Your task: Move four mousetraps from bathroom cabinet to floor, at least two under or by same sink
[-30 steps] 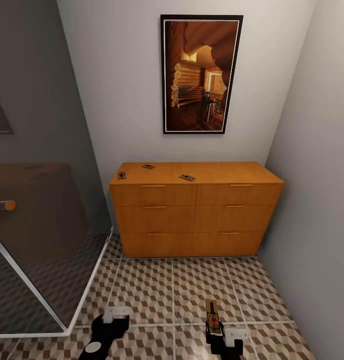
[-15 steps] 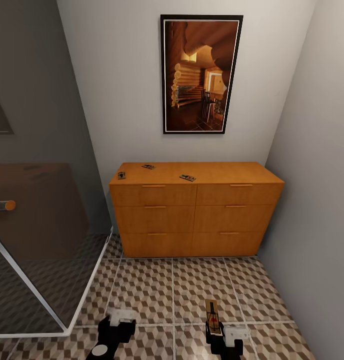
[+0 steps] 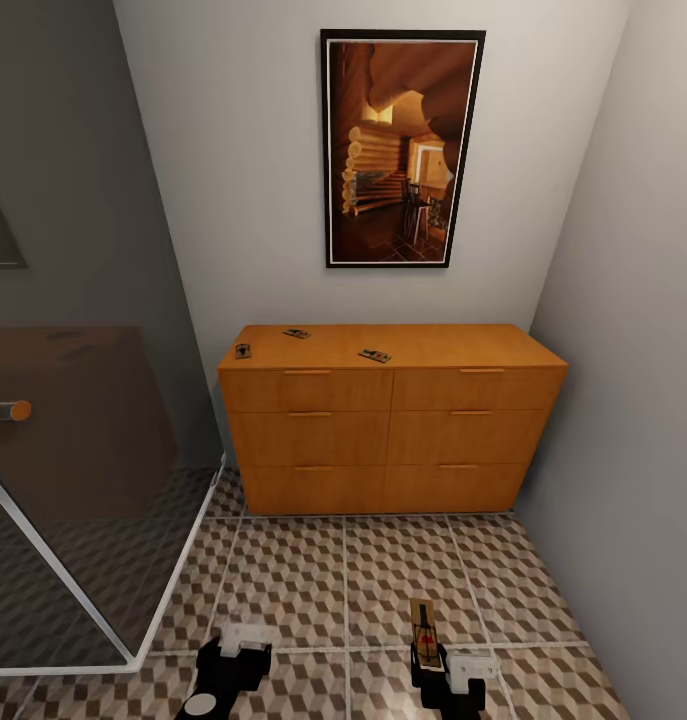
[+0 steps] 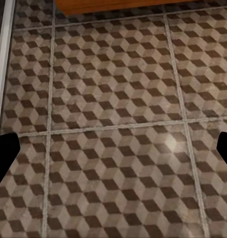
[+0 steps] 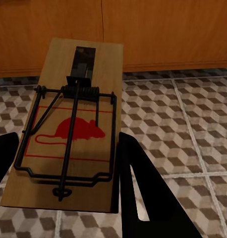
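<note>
I am looking at the wide, low, orange-brown wooden cabinet (image 3: pixel 393 415) with its six drawers in two columns, standing against the pale wall under a dark-framed picture of a log cabin interior (image 3: pixel 402 148). Three small flat tan wooden mousetraps lie on the cabinet's flat top: one at its front left corner (image 3: pixel 243 351), one further back near the left end (image 3: pixel 296 333), and one near the front edge, just left of the middle (image 3: pixel 374 355). They are well apart from one another, and too small from the head camera for me to read their wire parts.

In front of the cabinet spreads the bathroom floor (image 3: pixel 313 580) of large square tiles printed with brown, tan and white cubes. To the cabinet's left stands a glass shower screen with a pale metal frame (image 3: pixel 78 590).

My right tool (image 3: pixel 427 658) hangs above the floor in front of the cabinet and pinches the fourth tan mousetrap (image 5: pixel 74 133) by its near end; the wrist camera shows the board lying flat between the black fingers (image 5: pixel 138 193), dark wire bar and red mouse mark facing up, its far end pointing toward the drawers.

My left tool (image 3: pixel 235 648) hovers over bare tiles in front of the cabinet's left end, spread wide, its dark fingertips (image 4: pixel 4 157) at the wrist picture's two edges with nothing between them.
</note>
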{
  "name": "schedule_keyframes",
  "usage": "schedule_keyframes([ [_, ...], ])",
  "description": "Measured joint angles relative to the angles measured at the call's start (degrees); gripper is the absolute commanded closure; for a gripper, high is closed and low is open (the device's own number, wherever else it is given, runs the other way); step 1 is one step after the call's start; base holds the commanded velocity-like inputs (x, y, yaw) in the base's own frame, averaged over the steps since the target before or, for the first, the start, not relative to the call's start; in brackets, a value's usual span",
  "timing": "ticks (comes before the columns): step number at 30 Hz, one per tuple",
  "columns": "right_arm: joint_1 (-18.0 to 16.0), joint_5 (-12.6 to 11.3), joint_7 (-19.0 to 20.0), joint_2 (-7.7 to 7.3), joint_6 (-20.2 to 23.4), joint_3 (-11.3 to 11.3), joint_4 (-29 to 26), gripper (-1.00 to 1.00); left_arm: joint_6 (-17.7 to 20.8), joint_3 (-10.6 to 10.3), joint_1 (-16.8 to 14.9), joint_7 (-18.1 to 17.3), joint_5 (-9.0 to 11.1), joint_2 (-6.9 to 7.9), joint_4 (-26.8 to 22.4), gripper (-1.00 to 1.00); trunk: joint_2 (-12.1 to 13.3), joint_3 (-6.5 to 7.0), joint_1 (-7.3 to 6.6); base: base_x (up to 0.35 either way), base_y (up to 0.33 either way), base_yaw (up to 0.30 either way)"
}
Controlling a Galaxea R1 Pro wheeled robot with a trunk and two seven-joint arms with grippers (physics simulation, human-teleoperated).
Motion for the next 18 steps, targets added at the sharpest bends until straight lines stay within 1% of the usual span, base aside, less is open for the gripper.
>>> schedule_keyframes([
  [18,-0.02,-0.01,0.00,0.00,0.00,0.00,0.00,1.00,0.00,0.09,0.00,0.00,0.07,-0.07,1.95,-1.00,0.00,0.00,0.00,0.000,0.000,0.000],
])
